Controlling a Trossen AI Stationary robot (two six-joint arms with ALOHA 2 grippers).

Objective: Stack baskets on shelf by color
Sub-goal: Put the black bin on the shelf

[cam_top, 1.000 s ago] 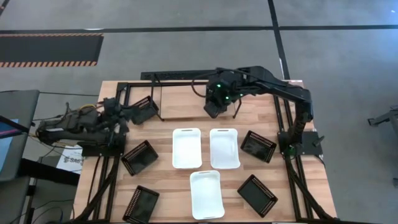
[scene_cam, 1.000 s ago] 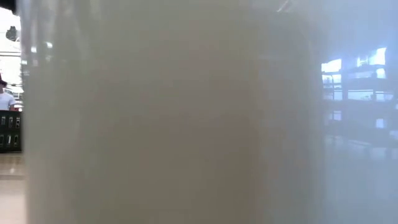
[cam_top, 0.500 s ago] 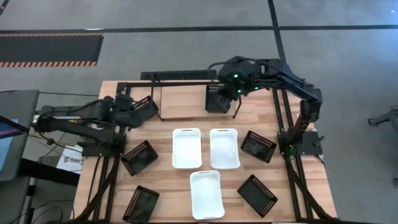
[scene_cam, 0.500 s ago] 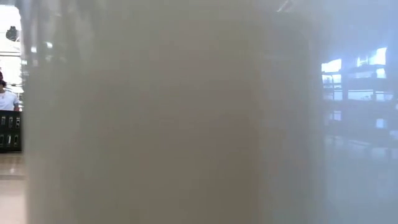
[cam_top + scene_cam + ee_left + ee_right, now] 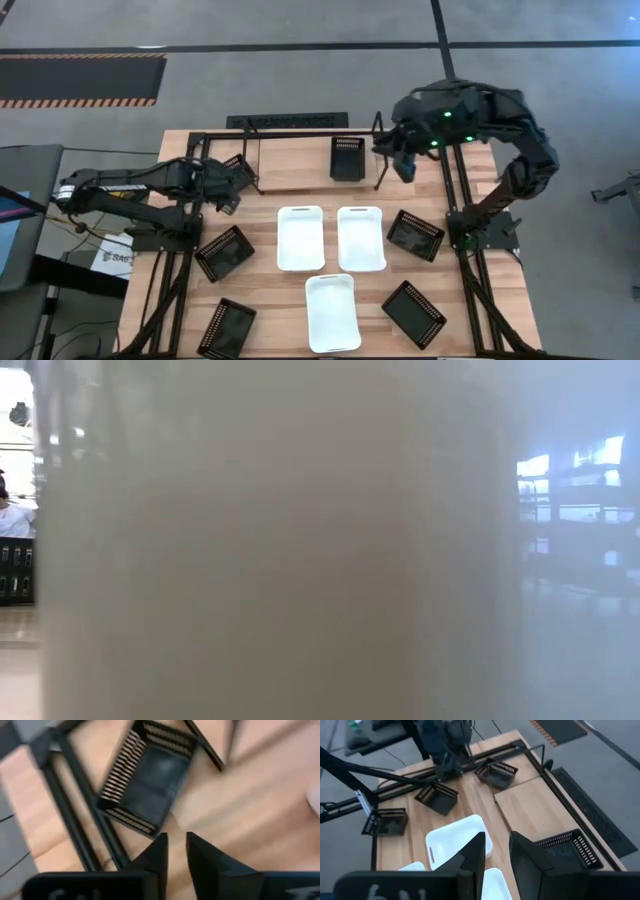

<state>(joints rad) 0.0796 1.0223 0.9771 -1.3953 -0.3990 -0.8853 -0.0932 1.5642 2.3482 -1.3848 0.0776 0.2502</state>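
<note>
We see our left gripper (image 5: 176, 851) empty, its jaws a narrow slot apart, with one black basket (image 5: 145, 785) just ahead of the tips on the table left of the shelf, not held. Our right gripper (image 5: 496, 851) hangs high, jaws parted and holding nothing; below and beside them a second black basket (image 5: 568, 849) sits on the shelf's wood panel near its right end. Farther out from both sets of jaws, four black baskets lie loose on the table (image 5: 260, 290): two on the left (image 5: 224, 252), two on the right (image 5: 414, 234). Between them three white baskets (image 5: 300, 238) wait untouched. By our reckoning one of nine baskets is on the shelf, none stacked yet, so most of the sorting remains. The low view is blocked by a pale surface.
</note>
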